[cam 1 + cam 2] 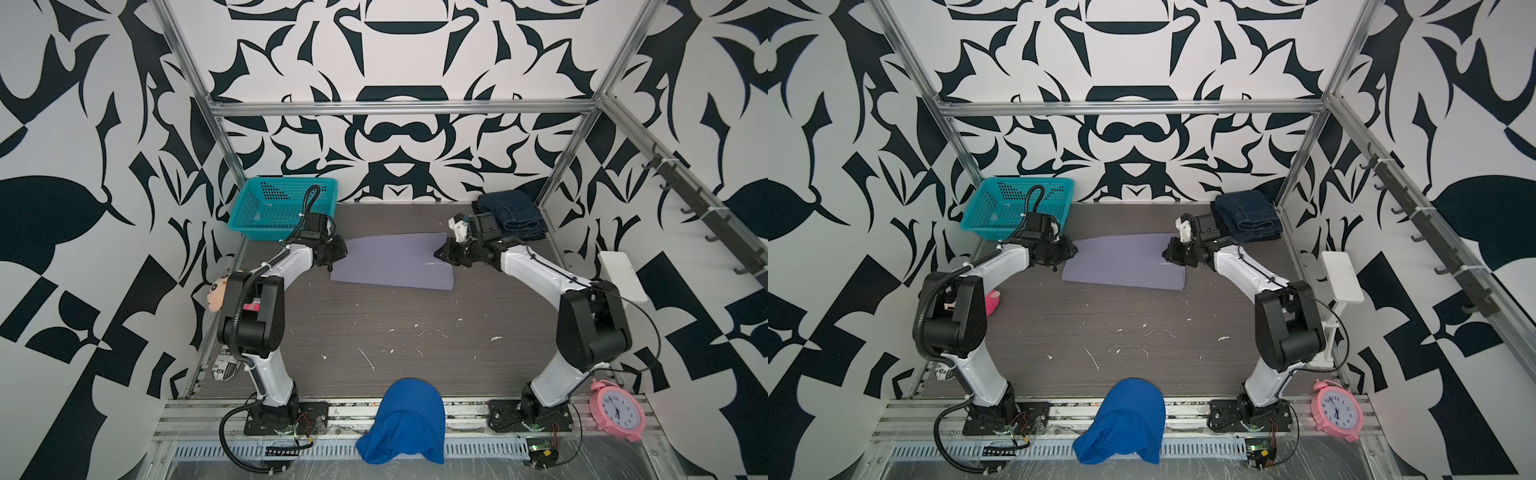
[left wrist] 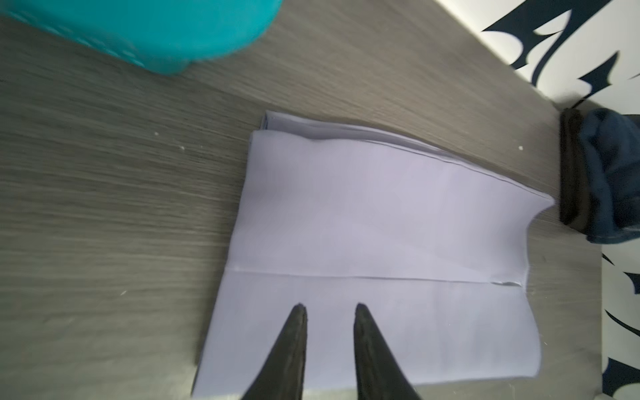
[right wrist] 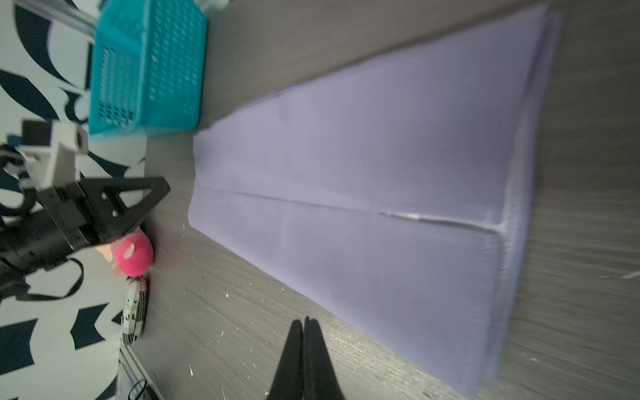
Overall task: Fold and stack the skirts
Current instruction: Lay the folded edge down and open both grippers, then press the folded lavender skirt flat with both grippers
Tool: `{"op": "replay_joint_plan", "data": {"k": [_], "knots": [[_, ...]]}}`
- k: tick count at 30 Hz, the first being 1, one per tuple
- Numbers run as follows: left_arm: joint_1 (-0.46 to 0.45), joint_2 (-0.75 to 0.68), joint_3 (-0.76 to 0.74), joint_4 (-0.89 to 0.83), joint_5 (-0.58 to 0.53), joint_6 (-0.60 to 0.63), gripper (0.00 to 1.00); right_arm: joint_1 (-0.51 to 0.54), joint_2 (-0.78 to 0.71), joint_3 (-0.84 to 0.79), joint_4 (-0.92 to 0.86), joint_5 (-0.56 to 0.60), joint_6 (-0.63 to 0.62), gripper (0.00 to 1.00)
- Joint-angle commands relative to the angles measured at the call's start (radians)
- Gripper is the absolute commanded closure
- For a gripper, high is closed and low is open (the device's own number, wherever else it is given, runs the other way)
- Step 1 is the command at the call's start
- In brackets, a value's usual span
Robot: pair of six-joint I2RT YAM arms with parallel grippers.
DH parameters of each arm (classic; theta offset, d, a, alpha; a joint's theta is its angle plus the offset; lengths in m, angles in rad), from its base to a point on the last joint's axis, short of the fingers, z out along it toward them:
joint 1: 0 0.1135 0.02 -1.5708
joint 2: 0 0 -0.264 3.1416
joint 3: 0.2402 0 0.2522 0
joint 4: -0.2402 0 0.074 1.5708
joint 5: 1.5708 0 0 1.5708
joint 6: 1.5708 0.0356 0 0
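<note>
Left jaws narrowly parted, right jaws shut, both empty, at opposite ends of the lavender skirt (image 1: 392,259) folded at the desk's (image 1: 395,332) far centre; stacking it on the folded denim skirt (image 1: 511,214), far right, apparently remains.

The pink alarm clock (image 1: 1336,409), much nearer than the right gripper (image 3: 304,322), shows hour numerals. A black-and-white printed object (image 1: 226,368), nearer than the left gripper (image 2: 329,308), reads "rex".

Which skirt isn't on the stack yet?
The lavender skirt, flat on the table with the left gripper and right gripper near its ends. The denim skirt sits on the black skirt in the far right corner.
</note>
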Motion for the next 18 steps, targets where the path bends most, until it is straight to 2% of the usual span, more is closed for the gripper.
{"op": "replay_joint_plan", "data": {"k": [1,5,9,18], "knots": [[0.005,0.029,-0.046,0.090,0.037,-0.047,0.73,0.006,0.034,-0.027,0.099,0.009,-0.009,0.96],[0.005,0.056,-0.118,0.166,0.051,-0.082,0.73,0.011,0.138,-0.050,0.172,-0.009,-0.017,0.97],[0.005,0.073,-0.143,0.155,0.034,-0.074,0.75,0.011,0.222,-0.056,0.202,-0.009,-0.013,0.98],[0.024,0.079,-0.184,0.156,0.016,-0.069,0.77,0.008,0.237,-0.079,0.225,0.000,0.002,0.98]]}}
